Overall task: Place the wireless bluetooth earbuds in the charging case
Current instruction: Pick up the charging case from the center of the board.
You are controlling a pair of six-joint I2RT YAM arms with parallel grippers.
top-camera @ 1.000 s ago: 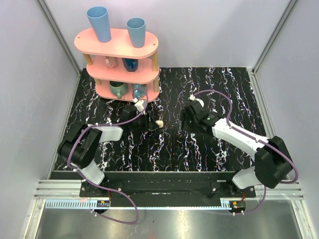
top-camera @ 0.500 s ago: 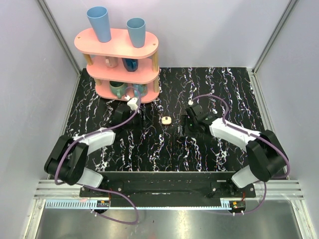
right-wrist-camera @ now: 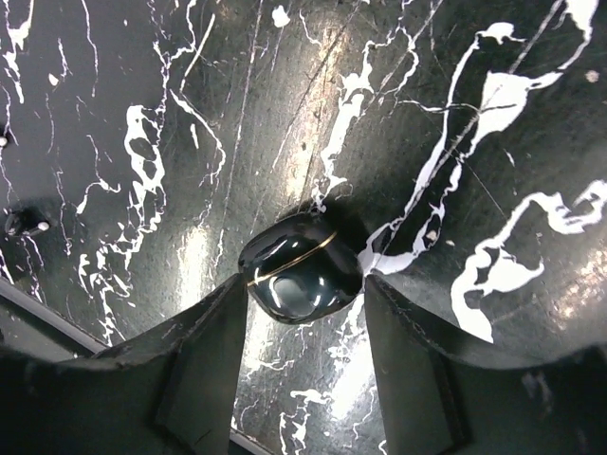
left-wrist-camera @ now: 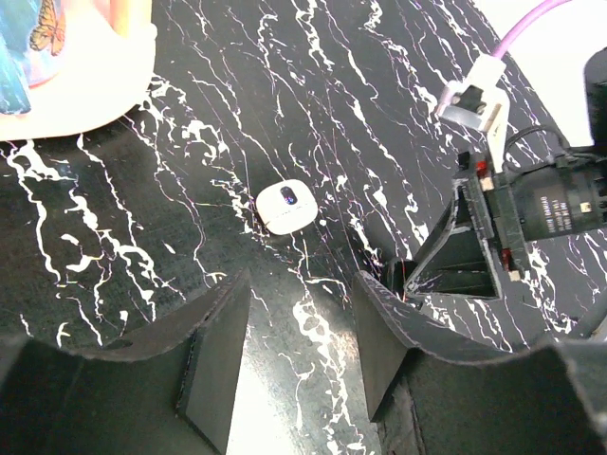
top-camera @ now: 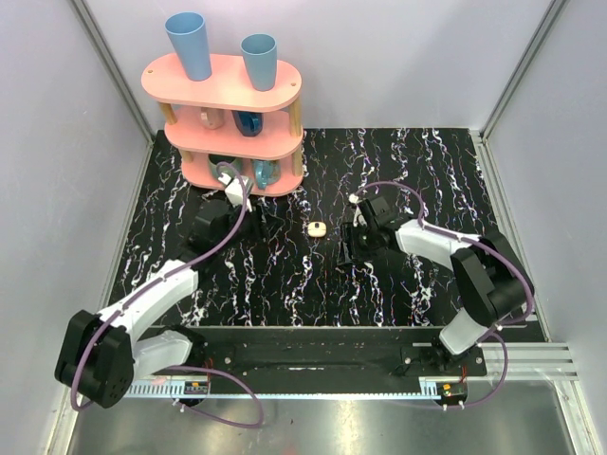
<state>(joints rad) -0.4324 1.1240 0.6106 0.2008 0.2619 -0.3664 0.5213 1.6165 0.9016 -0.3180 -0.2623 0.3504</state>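
Right wrist | right gripper (right-wrist-camera: 303, 284) straddling small black object (right-wrist-camera: 302, 265), cannot tell if gripping | left gripper (left-wrist-camera: 303, 284) hanging spread, empty | charging case (top-camera: 318, 228) lying on table (top-camera: 436, 171) between both grippers, untouched | best closing slowly, centred: glossy, likely slipping

top view looks down from behind; low left wrist view shares its charging case (top-camera: 318, 228); right wrist hugs the tabletop (right-wrist-camera: 493, 114).

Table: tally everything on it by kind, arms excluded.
Cups: 6
Pink shelf: 1
Cream-white charging case: 1
Small black object: 1
Total: 9
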